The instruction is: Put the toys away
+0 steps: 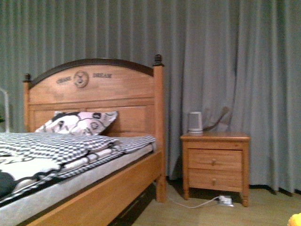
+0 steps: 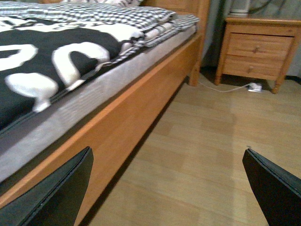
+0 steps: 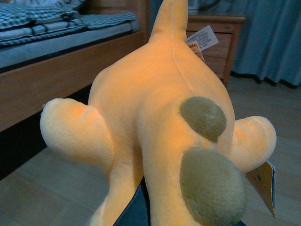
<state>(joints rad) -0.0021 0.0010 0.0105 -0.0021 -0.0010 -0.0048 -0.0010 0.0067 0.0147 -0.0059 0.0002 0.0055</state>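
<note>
**Open room.** Floor [image 2: 202, 155]: pale wood-look boards, bare between the bed's side rail [image 2: 131, 127] and the nightstand [image 1: 215, 162]. The rail ran as a long straight wooden edge with dark shadow under it. A white power strip [image 1: 225, 200] lay on the floor at the nightstand's front, its cable trailing toward the bed post. Grey curtain [image 1: 235, 61] closed the far side. A checked quilt [image 1: 51, 146] and a patterned pillow [image 1: 77, 122] were on the bed, and a pale speaker-like device stood on the nightstand.

**Item.** Plush toy [image 3: 155, 117]: orange-yellow, soft, with rounded stubby limbs and one tapering part pointing away from the camera. It bore two olive-brown patches [image 3: 203, 117], a centre seam, a white printed tag [image 3: 202, 38] and a card tag [image 3: 263, 186]. In the front view only a sliver showed at the lower right corner [image 1: 296, 219].

**Position to jaws.** The toy filled the right wrist view, raised clear of the floor. The right gripper [image 3: 136, 214] was closed on its underside, with only a dark part of one finger showing between the limbs. The left gripper [image 2: 167, 188] held nothing. Its black fingers [image 2: 56, 197] were spread wide over bare floor just beside the rail.
</note>
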